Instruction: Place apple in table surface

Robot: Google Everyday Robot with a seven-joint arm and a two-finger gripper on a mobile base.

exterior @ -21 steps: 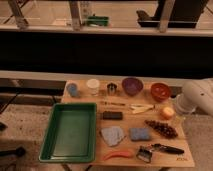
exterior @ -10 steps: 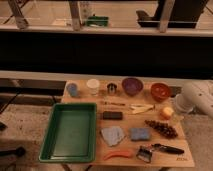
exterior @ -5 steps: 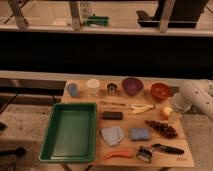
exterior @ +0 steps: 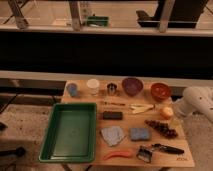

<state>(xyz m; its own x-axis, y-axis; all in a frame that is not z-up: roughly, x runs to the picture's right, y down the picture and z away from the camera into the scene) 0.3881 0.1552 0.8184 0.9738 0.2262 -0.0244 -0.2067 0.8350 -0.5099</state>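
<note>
While beside the apple [exterior: 167, 112], pincer [exterior: 175, 118] at right edge of table surface [exterior: 127, 119]

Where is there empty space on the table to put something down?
Bare table surface shows between the black block and the grapes. There is also room inside the green tray. The back row, blue cup to orange bowl, is crowded. The gripper sits beside the apple at the right edge.
</note>
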